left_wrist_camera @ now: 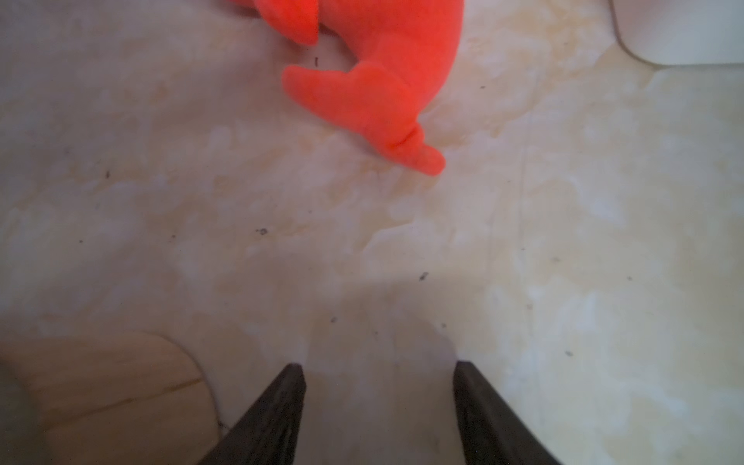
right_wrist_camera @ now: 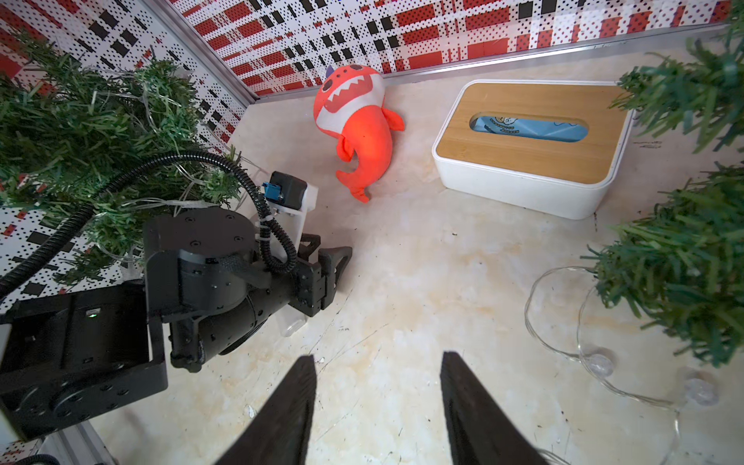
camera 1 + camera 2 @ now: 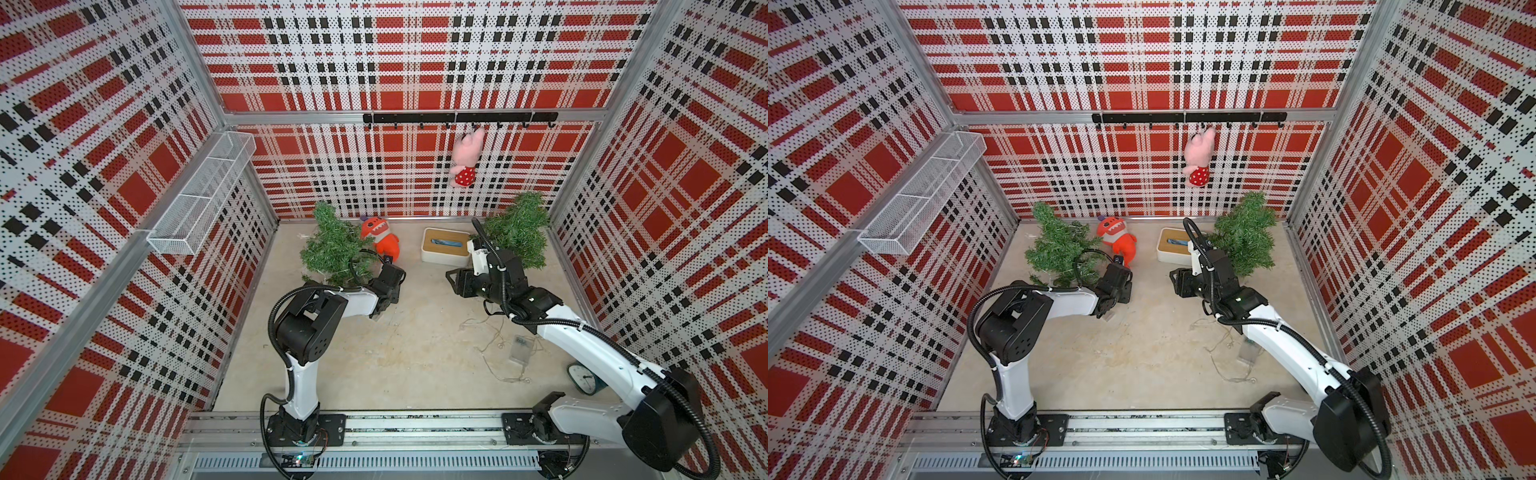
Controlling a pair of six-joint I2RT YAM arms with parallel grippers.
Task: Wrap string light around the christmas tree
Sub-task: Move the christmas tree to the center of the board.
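Beige marbled surface, Christmas tree beside orange shark plush, wooden-lidded tissue box, second Christmas tree, string light with clear battery case, teal clock.

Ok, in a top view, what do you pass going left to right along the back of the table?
christmas tree → orange shark plush → tissue box → second christmas tree

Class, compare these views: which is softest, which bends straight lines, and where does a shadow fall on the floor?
Left wrist view: softest, the orange shark toy fuzzy-edged; a dim shadow lies ahead of the left pincer. Right wrist view: sharper, yet the aluminium wall rail bows slightly. Both top views: crisp, with the side walls splaying outward.
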